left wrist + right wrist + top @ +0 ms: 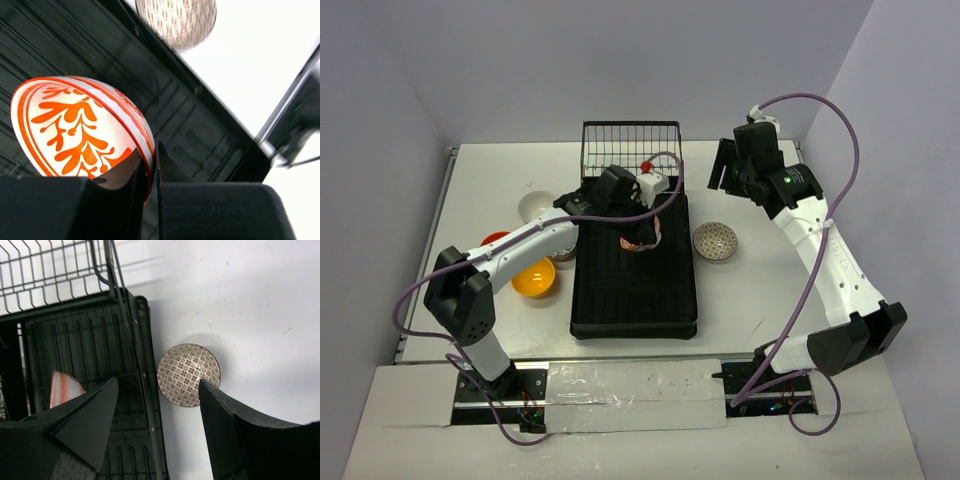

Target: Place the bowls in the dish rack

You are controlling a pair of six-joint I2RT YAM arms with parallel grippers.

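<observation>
My left gripper [632, 222] is shut on the rim of a red-on-white patterned bowl [75, 130], holding it tilted on edge just over the black ribbed tray of the dish rack [635, 295]. One finger is inside the bowl and one outside. A grey patterned bowl [716, 241] sits on the table right of the rack. My right gripper [724, 166] hangs open high above the grey patterned bowl [189, 374], nothing between its fingers. White [535, 206], red-orange [495, 240] and yellow-orange [534, 278] bowls lie left of the rack.
The upright wire basket [630, 145] stands at the rack's far end. Another bowl [563, 256] is mostly hidden under my left arm beside the rack's left edge. Walls close the table at the back and both sides.
</observation>
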